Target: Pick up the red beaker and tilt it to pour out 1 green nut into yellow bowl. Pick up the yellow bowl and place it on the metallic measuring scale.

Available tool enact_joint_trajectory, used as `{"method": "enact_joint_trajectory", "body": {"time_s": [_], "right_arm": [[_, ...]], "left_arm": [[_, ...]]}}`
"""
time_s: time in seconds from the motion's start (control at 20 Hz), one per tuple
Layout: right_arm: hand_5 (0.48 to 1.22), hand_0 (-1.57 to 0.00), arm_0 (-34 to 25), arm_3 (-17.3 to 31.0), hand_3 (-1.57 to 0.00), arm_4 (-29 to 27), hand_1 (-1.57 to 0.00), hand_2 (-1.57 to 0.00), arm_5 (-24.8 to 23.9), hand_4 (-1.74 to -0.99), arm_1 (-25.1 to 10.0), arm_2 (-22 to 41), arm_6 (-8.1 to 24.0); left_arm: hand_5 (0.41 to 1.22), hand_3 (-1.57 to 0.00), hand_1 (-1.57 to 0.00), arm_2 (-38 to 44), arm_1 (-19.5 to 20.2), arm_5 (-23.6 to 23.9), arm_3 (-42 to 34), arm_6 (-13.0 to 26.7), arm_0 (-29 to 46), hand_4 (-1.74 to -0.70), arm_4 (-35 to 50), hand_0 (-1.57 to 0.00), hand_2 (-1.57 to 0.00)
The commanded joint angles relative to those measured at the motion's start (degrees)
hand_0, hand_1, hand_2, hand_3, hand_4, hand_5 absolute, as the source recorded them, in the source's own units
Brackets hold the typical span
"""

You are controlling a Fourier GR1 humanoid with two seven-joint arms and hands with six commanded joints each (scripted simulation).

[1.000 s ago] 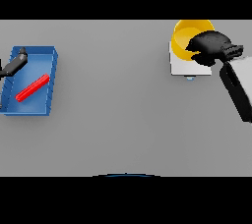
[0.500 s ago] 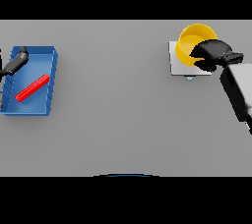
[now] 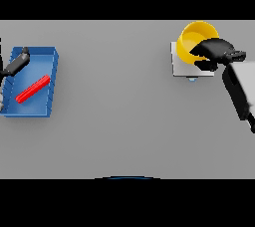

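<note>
Yellow bowl is held above the metallic measuring scale with my right hand curled on its rim, left hand loosely open far off, only lowering and release remaining.

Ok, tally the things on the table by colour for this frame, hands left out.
Yellow: 1, the yellow bowl
Red: 1, the red beaker
Blue: 1, the blue tray
Metallic grey: 1, the measuring scale
Total: 4
</note>
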Motion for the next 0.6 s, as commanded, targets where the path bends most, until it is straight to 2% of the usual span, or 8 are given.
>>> {"method": "enact_joint_trajectory", "body": {"time_s": [0.0,0.1,0.2,0.35,0.4,0.55], "right_arm": [[1.029,-0.79,-0.5,0.6,-0.72,0.6,-0.71,-0.78,0.4,-1.609,0.1,0.4,0.3],[0.955,-0.51,-0.7,0.7,-0.6,1.5,-0.45,-0.55,0.8,-1.579,0.0,1.5,-0.5],[0.909,-0.32,-0.7,1.1,-0.51,2.0,-0.29,-0.38,0.6,-1.56,0.0,2.2,-2.4],[0.856,-0.17,-0.8,1.7,-0.39,1.8,-0.15,-0.19,-0.4,-1.546,0.2,1.8,-3.2],[0.838,-0.13,-1.1,1.9,-0.36,1.7,-0.12,-0.16,-0.6,-1.542,0.2,1.6,-3.3],[0.798,-0.07,-1.4,2.9,-0.27,1.6,-0.06,-0.08,-0.6,-1.523,1.1,1.4,-2.8]], "left_arm": [[0.667,0.0,0.0,0.1,0.0,-0.3,0.4,0.2,-0.6,-0.72,0.0,0.0,0.0],[0.663,0.0,0.0,0.0,-0.5,-0.1,0.8,-0.6,-0.2,-0.72,0.2,0.0,0.0],[0.662,0.0,0.0,0.4,0.0,-0.4,1.1,0.0,-0.5,-0.72,0.4,0.0,0.0],[0.664,0.0,0.0,0.5,-0.3,-1.1,2.1,-0.9,-0.9,-0.72,0.6,0.0,0.0],[0.664,0.0,0.0,0.5,-0.3,-0.9,1.9,-1.9,-0.5,-0.72,0.5,0.0,0.0],[0.664,0.0,0.0,-0.1,-1.0,-0.2,2.2,-1.1,-0.3,-0.72,0.0,0.0,0.0]]}}
